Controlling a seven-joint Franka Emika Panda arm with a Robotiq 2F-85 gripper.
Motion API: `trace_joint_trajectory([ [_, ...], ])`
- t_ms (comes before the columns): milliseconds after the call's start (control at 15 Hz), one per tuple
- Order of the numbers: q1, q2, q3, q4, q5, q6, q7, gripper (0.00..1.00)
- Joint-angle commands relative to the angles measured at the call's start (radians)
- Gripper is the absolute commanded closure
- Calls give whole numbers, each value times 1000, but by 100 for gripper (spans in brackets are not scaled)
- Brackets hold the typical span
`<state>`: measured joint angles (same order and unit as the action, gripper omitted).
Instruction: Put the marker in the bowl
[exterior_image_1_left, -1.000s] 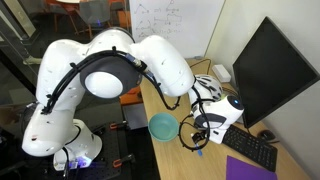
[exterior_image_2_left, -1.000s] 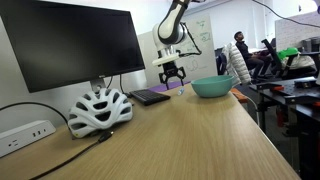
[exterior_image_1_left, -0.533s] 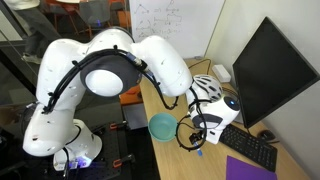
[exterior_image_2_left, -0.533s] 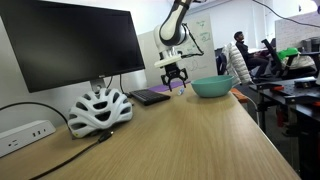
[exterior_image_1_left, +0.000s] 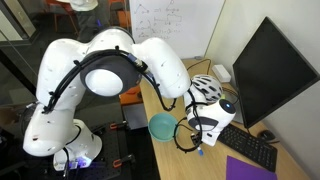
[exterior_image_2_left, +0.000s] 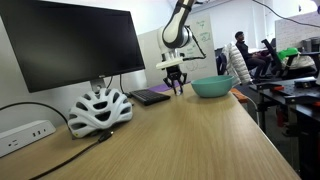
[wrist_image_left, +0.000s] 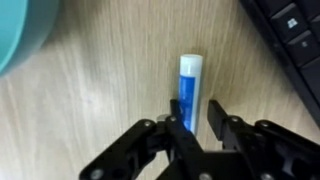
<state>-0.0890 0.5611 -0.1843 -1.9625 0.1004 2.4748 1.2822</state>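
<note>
In the wrist view the blue marker (wrist_image_left: 190, 88) lies on the wooden desk, its lighter end pointing away from me. My gripper (wrist_image_left: 196, 120) is down over its near end with a finger on each side. The left finger (wrist_image_left: 176, 125) touches the marker, and a thin strip of wood shows before the right one. The teal bowl (wrist_image_left: 20, 30) fills the upper left corner. In both exterior views the gripper (exterior_image_1_left: 200, 138) (exterior_image_2_left: 177, 88) hangs low over the desk, close beside the bowl (exterior_image_1_left: 162, 126) (exterior_image_2_left: 212, 87).
A black keyboard (wrist_image_left: 295, 40) (exterior_image_1_left: 250, 148) lies just beside the marker. A white and black bicycle helmet (exterior_image_1_left: 205, 90) (exterior_image_2_left: 99, 108) and a large monitor (exterior_image_1_left: 270, 70) (exterior_image_2_left: 70, 45) stand on the desk. A purple pad (exterior_image_1_left: 250, 168) lies by the desk's edge.
The gripper has come down to the desk and its fingers have drawn in around the marker. The marker and the bowl have not moved.
</note>
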Motion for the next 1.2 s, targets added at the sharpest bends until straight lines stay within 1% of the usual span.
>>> trace_joint_trajectory([
  [0, 17, -31, -11, -36, 45, 32, -20, 93],
  [67, 20, -37, -13, -37, 51, 26, -15, 99],
  [200, 22, -59, -14, -43, 69, 11, -3, 95],
  [333, 40, -98, -29, -58, 62, -14, 27, 95],
  [467, 57, -160, -37, -90, 44, -44, 48, 95],
  [667, 80, -265, -24, -147, 34, -118, 68, 95],
  [800, 114, -350, -21, -216, -10, -144, 139, 95],
  [867, 130, -391, -17, -250, -45, -143, 186, 95],
  [1133, 130, -516, 45, -356, -81, -212, 243, 95],
])
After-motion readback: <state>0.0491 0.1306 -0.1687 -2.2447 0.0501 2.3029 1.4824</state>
